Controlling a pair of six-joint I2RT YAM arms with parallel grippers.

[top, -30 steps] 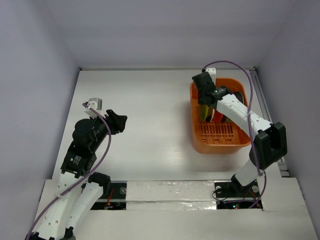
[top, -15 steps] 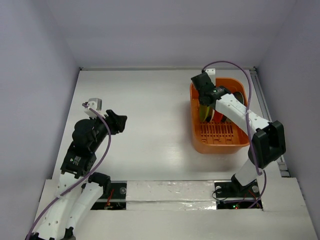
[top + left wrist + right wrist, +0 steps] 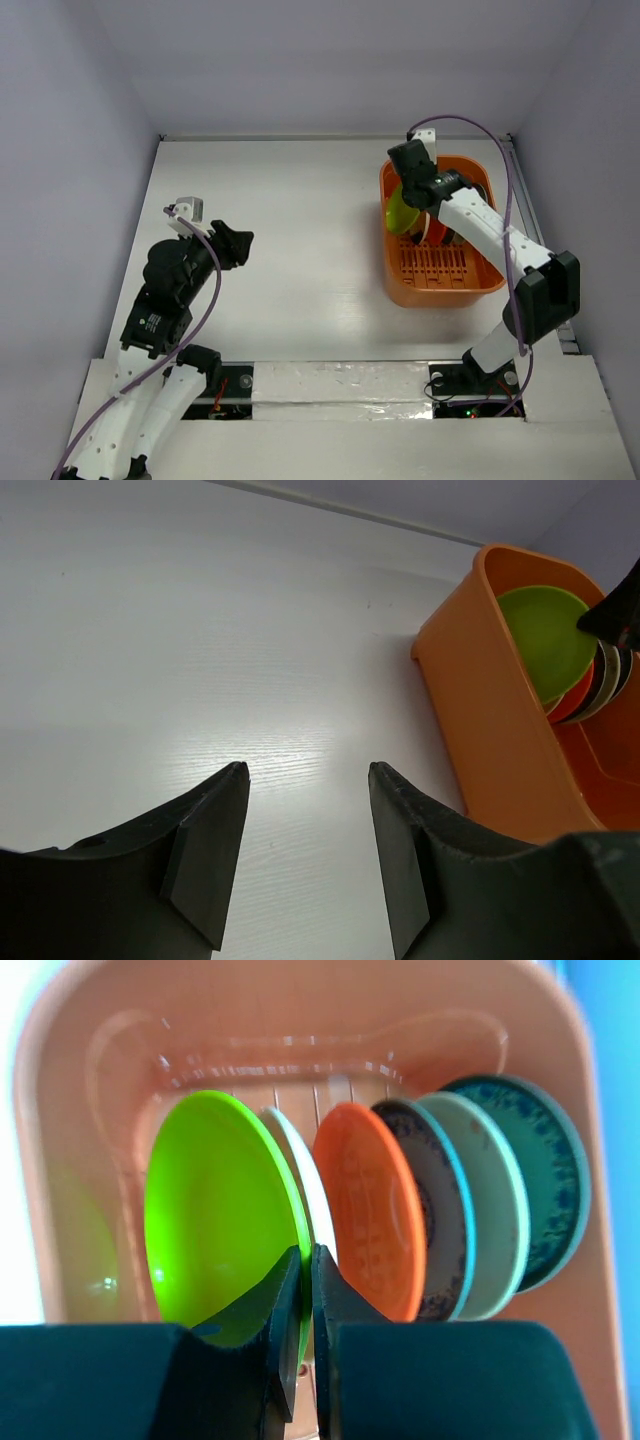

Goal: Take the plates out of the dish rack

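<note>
The orange dish rack [image 3: 470, 283] stands at the right of the table, also in the left wrist view [image 3: 480, 710] and the right wrist view [image 3: 60, 1080]. Plates stand on edge in it: a lime green plate [image 3: 215, 1225], a white one, a red-orange plate [image 3: 365, 1220], and dark-rimmed teal ones [image 3: 540, 1180]. My right gripper [image 3: 305, 1260] is shut on the rim of the lime green plate [image 3: 401, 213], which is tilted and raised at the rack's left wall. My left gripper [image 3: 305, 780] is open and empty over the bare table at the left [image 3: 232, 240].
The white table [image 3: 300, 220] is enclosed by pale walls at the back and both sides. A metal rail [image 3: 520, 190] runs along the right edge beside the rack. The purple cable [image 3: 500, 160] arcs over the right arm.
My right gripper has risen and shifted slightly right with the lime green plate, which now shows more face in the top view. The left arm has not moved.
</note>
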